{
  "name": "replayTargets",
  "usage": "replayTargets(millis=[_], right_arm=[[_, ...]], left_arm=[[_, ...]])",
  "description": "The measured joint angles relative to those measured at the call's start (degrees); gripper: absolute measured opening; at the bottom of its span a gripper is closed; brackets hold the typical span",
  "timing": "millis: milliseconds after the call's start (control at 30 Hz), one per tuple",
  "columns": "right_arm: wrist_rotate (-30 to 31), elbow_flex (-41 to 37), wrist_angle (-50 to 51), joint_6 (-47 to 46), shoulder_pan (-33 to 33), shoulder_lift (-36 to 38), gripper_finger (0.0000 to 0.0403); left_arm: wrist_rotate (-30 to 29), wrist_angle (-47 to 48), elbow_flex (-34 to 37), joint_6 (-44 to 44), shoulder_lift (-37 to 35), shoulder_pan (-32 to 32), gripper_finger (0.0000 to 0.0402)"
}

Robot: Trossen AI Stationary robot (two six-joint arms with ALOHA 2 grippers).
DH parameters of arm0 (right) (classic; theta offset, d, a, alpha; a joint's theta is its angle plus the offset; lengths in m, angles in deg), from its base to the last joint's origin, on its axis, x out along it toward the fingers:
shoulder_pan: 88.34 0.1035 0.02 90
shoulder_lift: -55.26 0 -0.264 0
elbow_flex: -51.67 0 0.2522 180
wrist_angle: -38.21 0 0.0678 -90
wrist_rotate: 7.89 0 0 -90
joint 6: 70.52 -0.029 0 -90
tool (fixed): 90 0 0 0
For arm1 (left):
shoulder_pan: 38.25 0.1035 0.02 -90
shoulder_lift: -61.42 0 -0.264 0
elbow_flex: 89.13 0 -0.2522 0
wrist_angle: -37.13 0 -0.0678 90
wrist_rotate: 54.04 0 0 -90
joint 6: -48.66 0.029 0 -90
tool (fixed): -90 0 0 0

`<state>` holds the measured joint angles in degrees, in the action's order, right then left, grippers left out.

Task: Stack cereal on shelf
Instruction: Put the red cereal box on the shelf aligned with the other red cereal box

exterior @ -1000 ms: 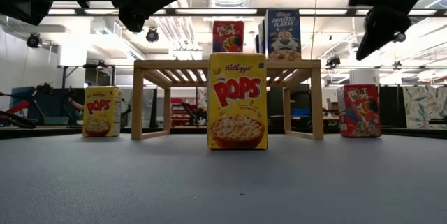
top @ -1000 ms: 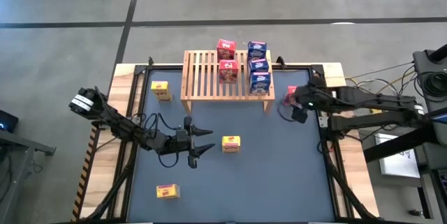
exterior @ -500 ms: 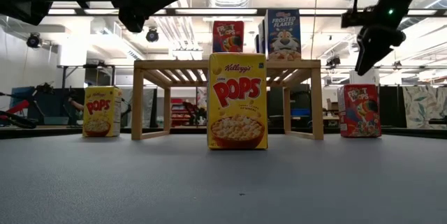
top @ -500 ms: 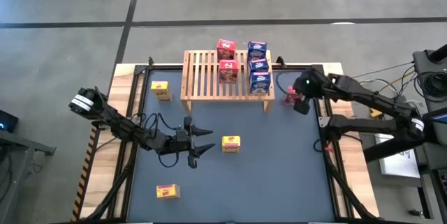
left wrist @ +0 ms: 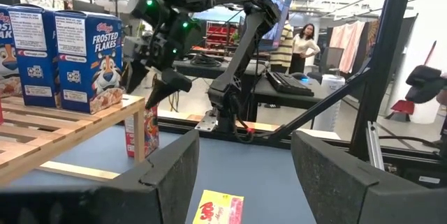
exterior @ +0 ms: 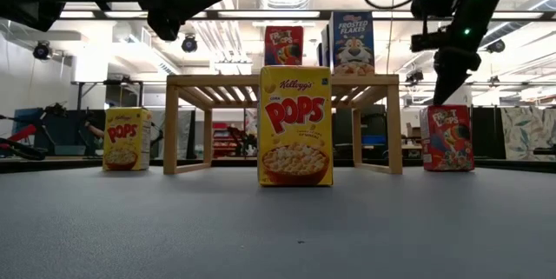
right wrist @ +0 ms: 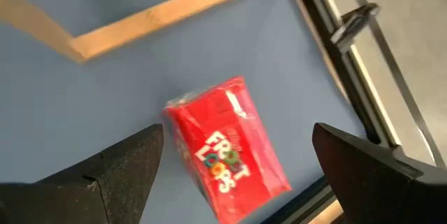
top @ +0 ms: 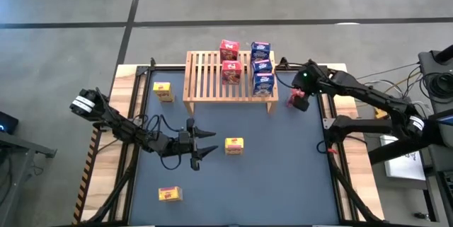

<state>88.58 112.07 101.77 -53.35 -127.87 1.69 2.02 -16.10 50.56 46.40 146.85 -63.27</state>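
Note:
The light-wood shelf (top: 209, 78) stands at the table's far middle. On its slats are two red boxes (top: 229, 61) and three blue ones (top: 262, 66). A third red cereal box (right wrist: 227, 151) stands on the mat just right of the shelf's right leg. My right gripper (right wrist: 237, 137) hovers over it, open and pointing down, with one finger on either side and touching nothing; in the low view it (exterior: 441, 83) sits above the box top (exterior: 447, 109). My left gripper (top: 207, 146) is open, above the mat, left of a standing yellow box (top: 234, 146).
Two more yellow boxes are on the mat: one standing near the shelf's left leg (top: 163, 91), one standing near the near-left corner (top: 170, 194). The table's wooden border and black frame (top: 327, 124) run close to the right of the red box. A person (left wrist: 305, 39) stands far behind.
My right gripper has swung from the table's right edge toward the shelf's right leg, tipped to point more steeply down, and come lower over the red box on the mat. The left arm and all the boxes have stayed put.

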Motion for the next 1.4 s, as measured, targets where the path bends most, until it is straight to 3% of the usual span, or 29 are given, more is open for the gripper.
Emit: replayTargets(millis=[333,500,867,1400], right_arm=[[-0.6,-0.6,-1.3,-0.8,-0.5,-7.1,0.0355],[-0.5,-0.7,-0.9,-1.6,-0.5,-9.2,0.0327],[-0.8,-0.7,-1.2,-1.9,-0.5,-4.0,0.0243],[-0.9,-2.0,-0.1,-3.3,-0.5,-3.2,0.0226]], left_arm=[[0.0,0.2,0.0,0.0,0.0,0.0,0.0212],[0.0,0.2,0.0,0.0,0.0,0.0,0.0212],[0.0,0.4,0.0,0.0,0.0,0.0,0.0212],[0.0,0.6,0.0,-0.2,0.0,0.0,0.0212]])
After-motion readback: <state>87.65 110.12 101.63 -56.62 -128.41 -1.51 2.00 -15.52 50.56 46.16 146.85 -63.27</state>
